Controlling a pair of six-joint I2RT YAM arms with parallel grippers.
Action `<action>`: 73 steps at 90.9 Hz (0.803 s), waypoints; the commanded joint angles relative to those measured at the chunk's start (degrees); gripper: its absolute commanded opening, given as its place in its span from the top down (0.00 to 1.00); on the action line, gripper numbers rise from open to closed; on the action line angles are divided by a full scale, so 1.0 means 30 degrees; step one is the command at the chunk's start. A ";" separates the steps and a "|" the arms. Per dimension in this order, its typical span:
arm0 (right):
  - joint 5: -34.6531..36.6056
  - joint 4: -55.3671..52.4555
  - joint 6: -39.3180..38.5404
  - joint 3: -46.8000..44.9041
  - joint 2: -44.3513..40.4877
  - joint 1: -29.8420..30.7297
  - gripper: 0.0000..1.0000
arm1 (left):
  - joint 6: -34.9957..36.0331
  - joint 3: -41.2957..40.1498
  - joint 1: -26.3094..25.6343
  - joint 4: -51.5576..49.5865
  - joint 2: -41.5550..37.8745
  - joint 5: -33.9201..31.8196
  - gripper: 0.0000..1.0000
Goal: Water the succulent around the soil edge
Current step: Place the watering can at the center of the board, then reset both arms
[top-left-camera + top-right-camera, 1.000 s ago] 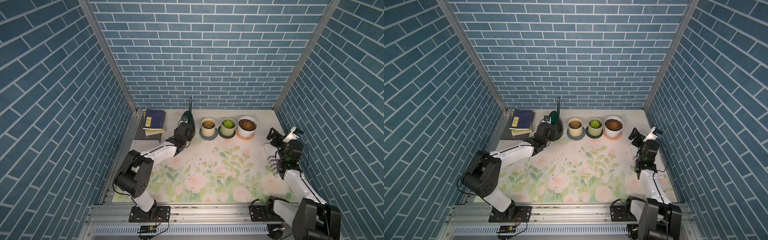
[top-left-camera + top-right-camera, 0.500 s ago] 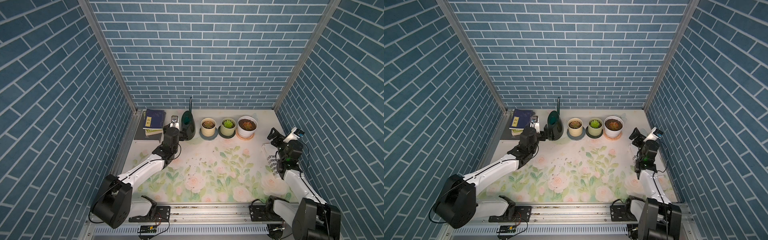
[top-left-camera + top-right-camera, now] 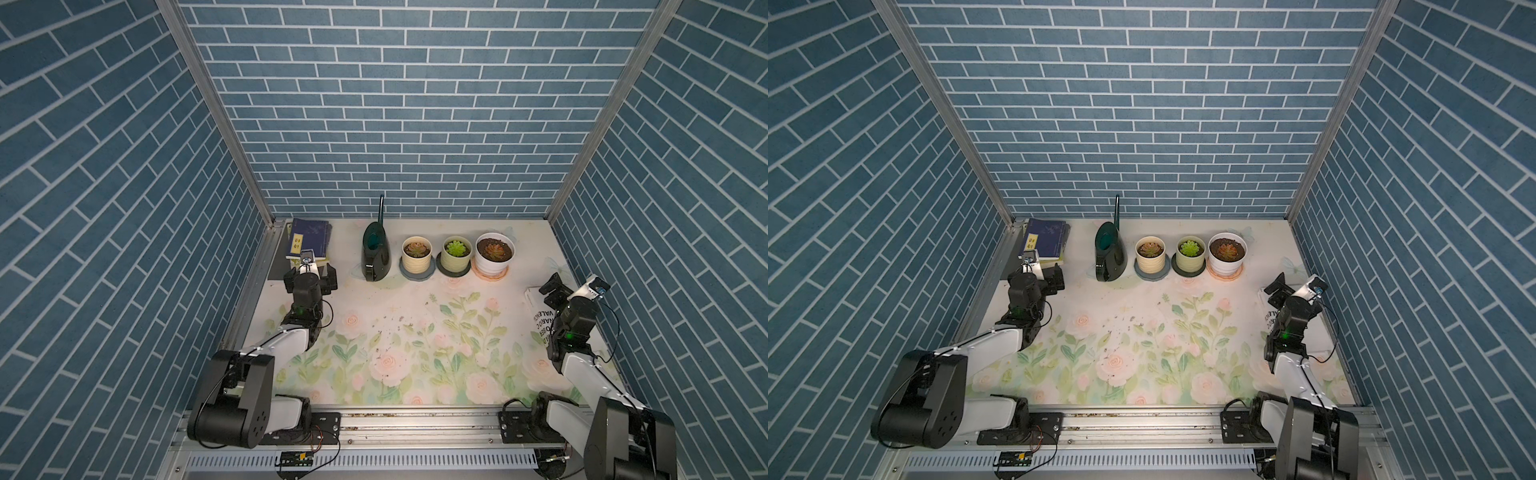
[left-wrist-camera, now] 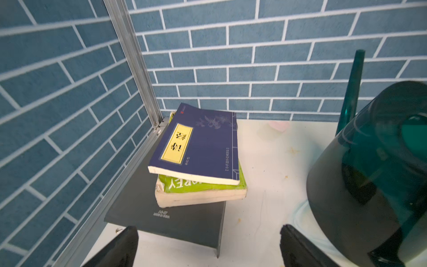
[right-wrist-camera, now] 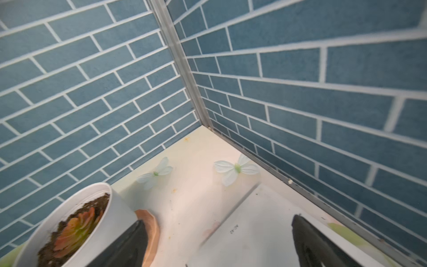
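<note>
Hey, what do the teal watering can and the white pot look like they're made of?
Watering can: probably translucent plastic, glossy dark teal; its inside shows through the wall, with bright highlights. White pot: likely glazed ceramic, though smooth plastic is possible; even white wall, soft sheen.

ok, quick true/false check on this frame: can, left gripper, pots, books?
1. The watering can stands upright, unheld. True.
2. The left gripper is shut. False: its jaws stand wide apart with nothing between them.
3. The white pot is the pot nearest the can. False: it is the farthest of the row; the cream pot is nearest.
4. The blue book lies on top of the green book. True.
</note>
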 commanded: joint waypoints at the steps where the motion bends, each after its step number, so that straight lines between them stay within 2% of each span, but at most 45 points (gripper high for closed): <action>1: 0.2298 0.1431 -0.1676 -0.0691 0.0491 0.0103 0.01 | 0.0003 -0.0596 0.0885 0.2636 0.0980 0.2203 0.00; 13: 0.1788 0.3266 -0.2888 -0.1415 0.1766 0.0096 0.00 | -0.0368 -0.1436 0.1910 0.4927 0.2451 0.4501 0.00; 31: 0.0855 0.4183 -0.3055 -0.0975 0.4027 0.0162 0.00 | -0.0227 -0.2678 0.2001 0.6810 0.2131 0.4997 0.00; 45: 0.1200 0.4610 -0.3339 -0.0661 0.4802 0.0606 0.00 | -0.0127 -0.4795 0.2001 1.1225 0.2730 0.5176 0.00; 61: 0.2053 0.5171 -0.3476 -0.0611 0.5323 0.1115 0.00 | -0.0246 -0.4766 0.2009 1.1033 0.2755 0.4885 0.00; 73: 0.3273 0.5522 -0.4874 -0.0404 0.5587 0.2556 0.00 | -0.0218 -0.4590 0.1811 1.0563 0.2611 0.4179 0.00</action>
